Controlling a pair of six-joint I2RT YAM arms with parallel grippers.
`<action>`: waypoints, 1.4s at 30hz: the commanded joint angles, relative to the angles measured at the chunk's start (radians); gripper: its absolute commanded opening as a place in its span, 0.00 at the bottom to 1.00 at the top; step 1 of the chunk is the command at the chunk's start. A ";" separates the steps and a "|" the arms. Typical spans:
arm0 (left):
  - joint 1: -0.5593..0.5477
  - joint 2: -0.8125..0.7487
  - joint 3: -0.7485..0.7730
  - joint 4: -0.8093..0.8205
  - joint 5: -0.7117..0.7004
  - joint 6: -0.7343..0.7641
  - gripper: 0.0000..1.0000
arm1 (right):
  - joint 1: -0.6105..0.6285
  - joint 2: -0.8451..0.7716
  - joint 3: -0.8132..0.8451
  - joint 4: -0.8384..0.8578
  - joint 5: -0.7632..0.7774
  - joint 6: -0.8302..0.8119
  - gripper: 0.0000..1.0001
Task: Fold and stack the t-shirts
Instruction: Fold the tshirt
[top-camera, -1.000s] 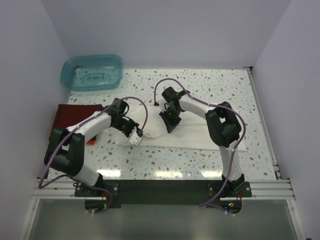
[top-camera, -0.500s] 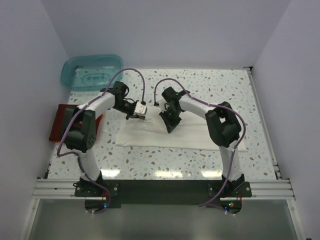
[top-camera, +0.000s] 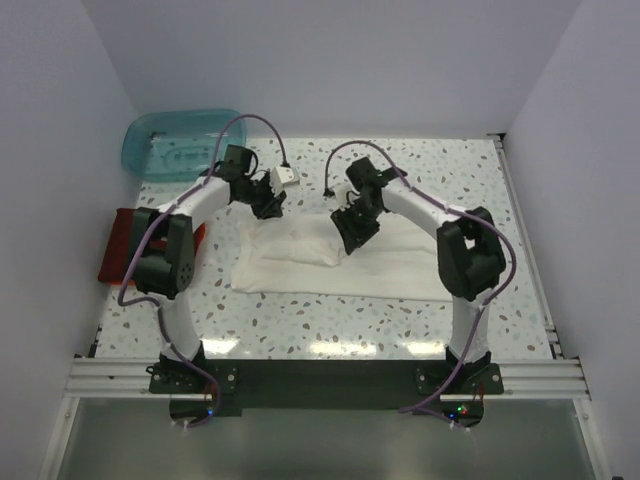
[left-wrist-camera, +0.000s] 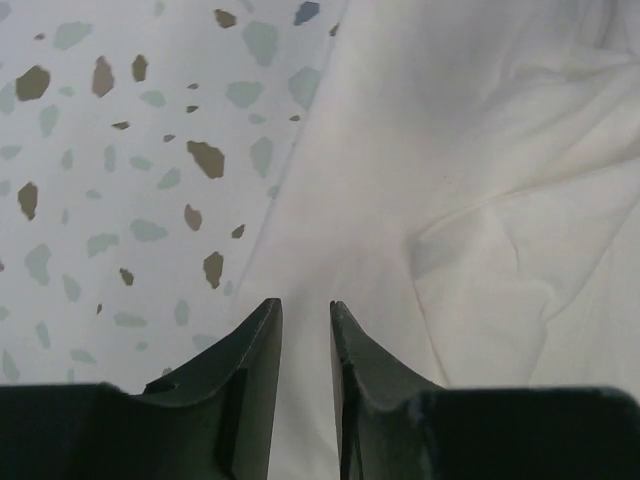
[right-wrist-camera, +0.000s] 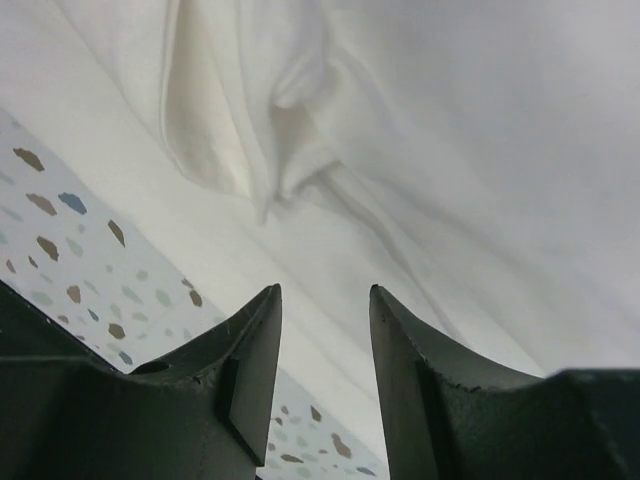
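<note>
The cream-white t-shirt (top-camera: 400, 262) lies as a long folded band across the table's middle, rumpled at its left end (top-camera: 290, 250). My left gripper (top-camera: 268, 204) hovers at the band's back left corner. In the left wrist view its jaws (left-wrist-camera: 305, 303) stand slightly open over the cloth's edge (left-wrist-camera: 400, 180), with nothing between them. My right gripper (top-camera: 353, 232) hangs over the band's middle; in the right wrist view it (right-wrist-camera: 325, 290) is open above creased white cloth (right-wrist-camera: 420, 150), holding nothing. The dark red t-shirt (top-camera: 118, 245) lies folded at the far left, an orange edge (top-camera: 198, 238) showing beside it.
A translucent teal tub (top-camera: 182, 145) stands at the back left corner. Speckled tabletop (top-camera: 440, 170) shows behind and in front of the white band. White walls close in the left, back and right sides.
My left arm swung from the shirt's front left up to its back left, carrying the cloth over into a fold. Both grippers went from shut to open and let the cloth go.
</note>
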 joint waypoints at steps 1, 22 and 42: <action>0.039 -0.095 0.014 -0.003 -0.065 -0.283 0.33 | -0.102 -0.155 0.018 -0.039 0.014 -0.125 0.44; -0.159 -0.058 -0.201 -0.132 -0.491 -0.812 0.00 | -0.383 0.026 -0.026 -0.039 0.491 -0.514 0.29; -0.120 0.686 0.924 -0.153 -0.548 -0.516 0.00 | 0.048 -0.257 -0.398 -0.173 0.130 -0.283 0.32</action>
